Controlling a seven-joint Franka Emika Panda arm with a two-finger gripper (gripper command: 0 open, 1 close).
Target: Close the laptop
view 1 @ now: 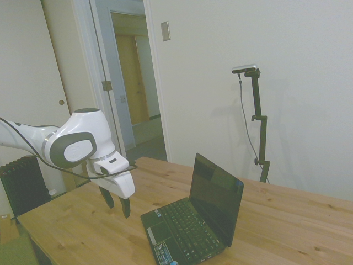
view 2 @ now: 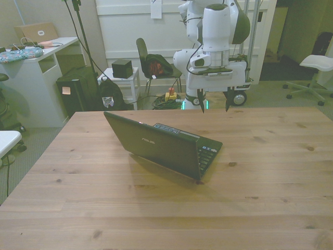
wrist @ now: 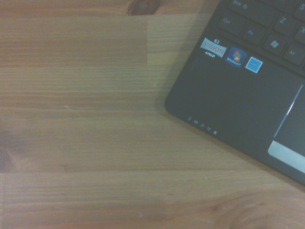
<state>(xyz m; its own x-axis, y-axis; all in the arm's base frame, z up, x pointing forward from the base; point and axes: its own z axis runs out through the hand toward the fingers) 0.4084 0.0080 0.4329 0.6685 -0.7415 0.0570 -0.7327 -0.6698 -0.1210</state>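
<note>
Clearly the black laptop [view 1: 193, 221] stands open, stickers [wrist: 231, 55] at its corner.

From the side we look across the tabletop [view 1: 309, 221] toward a wall. From the front we face the laptop's [view 2: 166, 146] lid. Close above, our wrist camera looks down on its sticker corner. All three share the laptop.
</note>
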